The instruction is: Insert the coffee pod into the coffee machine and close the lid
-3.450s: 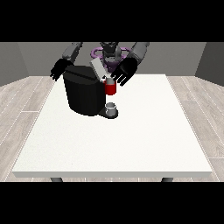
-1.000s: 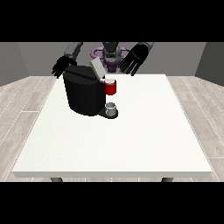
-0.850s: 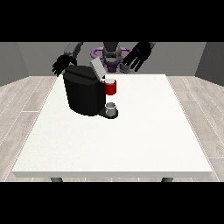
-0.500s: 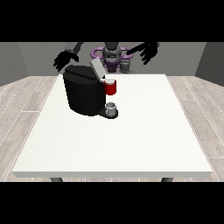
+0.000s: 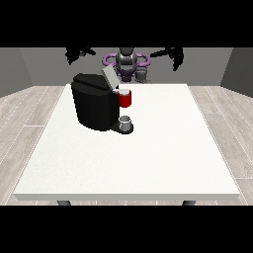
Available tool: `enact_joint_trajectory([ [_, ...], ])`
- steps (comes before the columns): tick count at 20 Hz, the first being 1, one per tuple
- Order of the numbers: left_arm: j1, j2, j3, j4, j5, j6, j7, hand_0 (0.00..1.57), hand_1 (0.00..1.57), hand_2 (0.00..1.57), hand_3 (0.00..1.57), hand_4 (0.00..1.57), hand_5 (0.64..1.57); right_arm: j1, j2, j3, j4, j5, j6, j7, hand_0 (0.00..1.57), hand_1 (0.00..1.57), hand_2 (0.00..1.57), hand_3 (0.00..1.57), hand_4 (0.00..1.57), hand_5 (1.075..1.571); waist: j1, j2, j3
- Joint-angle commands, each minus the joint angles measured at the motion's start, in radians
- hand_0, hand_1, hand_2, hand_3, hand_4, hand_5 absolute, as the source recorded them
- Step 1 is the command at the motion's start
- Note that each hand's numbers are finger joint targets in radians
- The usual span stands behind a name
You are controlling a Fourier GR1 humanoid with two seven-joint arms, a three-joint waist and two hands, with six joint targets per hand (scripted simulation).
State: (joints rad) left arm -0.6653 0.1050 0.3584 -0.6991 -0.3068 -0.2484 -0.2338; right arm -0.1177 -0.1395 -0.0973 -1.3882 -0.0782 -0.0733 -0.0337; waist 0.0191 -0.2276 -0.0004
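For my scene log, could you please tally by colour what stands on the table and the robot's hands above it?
Black: 3, the coffee machine, the hand at the view's left and the hand at the view's right.
Red: 1, a red thing at the machine.
Grey: 1, a grey thing at the machine's foot.
White: 1, the table.
Total: 6.
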Motion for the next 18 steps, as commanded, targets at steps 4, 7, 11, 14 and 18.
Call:
enact_joint_trajectory([
  [4,0.077,-0.030,0.020,-0.065,0.093,-0.055,0.013,0.00,0.00,0.00,0.00,0.00,1.571,-0.121,-0.025,0.014,-0.070,-0.017,0.024,0.106,0.00,0.00,0.00,0.00,0.00,1.571,0.062,-0.004,0.0001],
  [7,0.161,-0.043,0.007,-0.111,0.112,-0.068,-0.008,0.00,0.00,0.00,0.00,0.14,1.571,-0.096,-0.055,0.023,-0.081,-0.021,0.086,0.083,0.00,0.00,0.00,0.00,0.00,1.571,0.077,-0.004,0.0004],
  [11,0.180,-0.103,-0.038,-0.191,0.136,-0.074,0.066,0.00,0.00,0.00,0.00,0.00,1.571,-0.118,-0.071,0.054,-0.050,0.023,0.105,0.087,0.00,0.00,0.00,0.00,0.14,1.571,0.131,-0.019,0.0007],
  [14,0.216,-0.104,-0.080,-0.274,0.203,-0.044,0.072,0.00,0.00,0.00,0.00,0.20,1.571,-0.167,-0.041,0.076,-0.045,0.050,0.084,0.099,0.00,0.00,0.00,0.00,0.22,1.571,0.111,0.017,0.0005],
  [18,0.274,-0.065,-0.071,-0.371,0.226,-0.079,0.129,0.00,0.00,0.00,0.00,0.00,1.571,-0.178,-0.036,0.086,-0.043,0.050,0.116,0.094,0.00,0.00,0.00,0.00,0.12,1.571,0.106,0.066,0.0005],
])
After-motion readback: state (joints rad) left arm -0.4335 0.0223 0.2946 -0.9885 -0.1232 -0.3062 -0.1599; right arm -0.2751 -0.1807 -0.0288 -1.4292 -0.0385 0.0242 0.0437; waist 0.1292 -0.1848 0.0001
